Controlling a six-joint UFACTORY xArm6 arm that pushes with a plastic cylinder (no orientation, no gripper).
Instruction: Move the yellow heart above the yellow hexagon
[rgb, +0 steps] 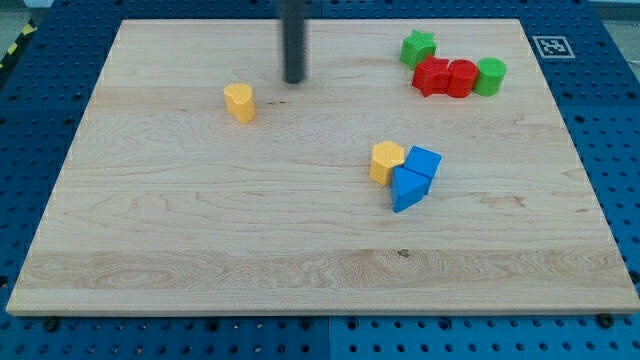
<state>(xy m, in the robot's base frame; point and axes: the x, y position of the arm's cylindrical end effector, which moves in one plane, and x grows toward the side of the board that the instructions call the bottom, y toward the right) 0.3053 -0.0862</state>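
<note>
The yellow heart lies in the upper left part of the wooden board. The yellow hexagon sits right of centre, touching a blue cube and a blue triangle. My tip is the lower end of the dark rod coming down from the view's top. It stands to the right of the yellow heart and slightly above it, with a gap between them. It is well up and left of the yellow hexagon.
At the top right a green star, a red star-like block, a red cylinder and a green cylinder stand in a cluster. A blue pegboard surrounds the board.
</note>
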